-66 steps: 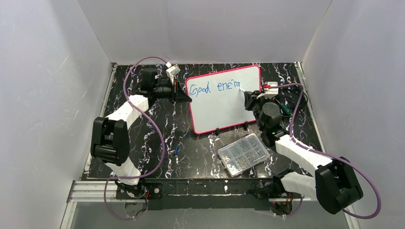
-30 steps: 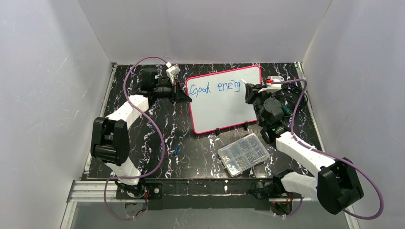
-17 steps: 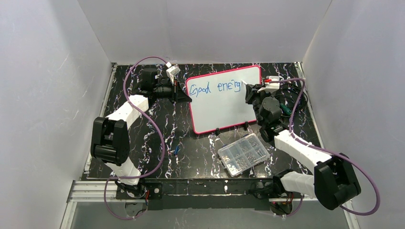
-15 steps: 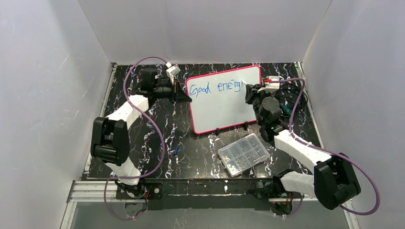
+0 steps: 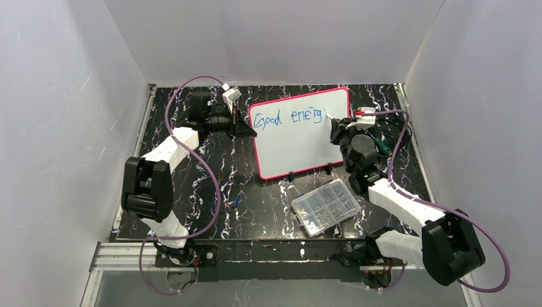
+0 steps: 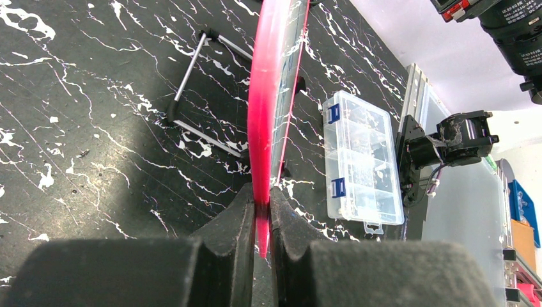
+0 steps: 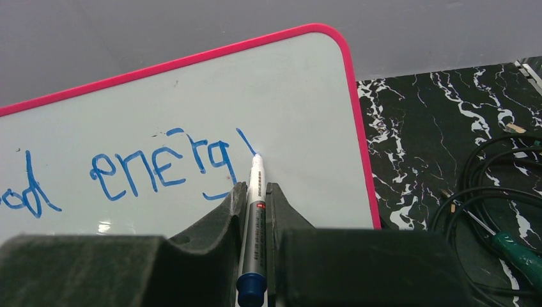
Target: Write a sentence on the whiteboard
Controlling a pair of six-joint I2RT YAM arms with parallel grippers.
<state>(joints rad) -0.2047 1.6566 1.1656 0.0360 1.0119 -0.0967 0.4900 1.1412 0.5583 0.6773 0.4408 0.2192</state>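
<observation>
Two grips: left gripper (image 6: 258, 212) clamped on the whiteboard (image 5: 291, 144) standing at the rear of the table (image 5: 255, 211), right gripper (image 7: 255, 187) clamped on the marker (image 7: 254, 214), whose tip is at the unfinished "y" of the sentence (image 7: 167, 167); press lightly, brace the board.

Light's bright and even: diffuse from overhead, bounced off the plain white enclosure walls (image 5: 64, 128). Shadows on the black, white-veined marble-look tabletop (image 5: 211, 173) are faint and soft-edged. The top view is slightly soft, but the blue marker handwriting (image 5: 267, 120) on the pink-framed white rectangular whiteboard (image 5: 300, 150) is readable.

Left wrist view: the black padded fingers (image 6: 230, 249) of the left gripper (image 6: 260, 203) are blurred, and the whiteboard's near pink edge is smeared and oversaturated.

Right wrist view: the right gripper (image 7: 255, 192) is soft and dark, the handwriting sharp. Small glare patch low on the whiteboard — the tip of the white-barrelled marker (image 7: 256, 167) is bright.
</observation>
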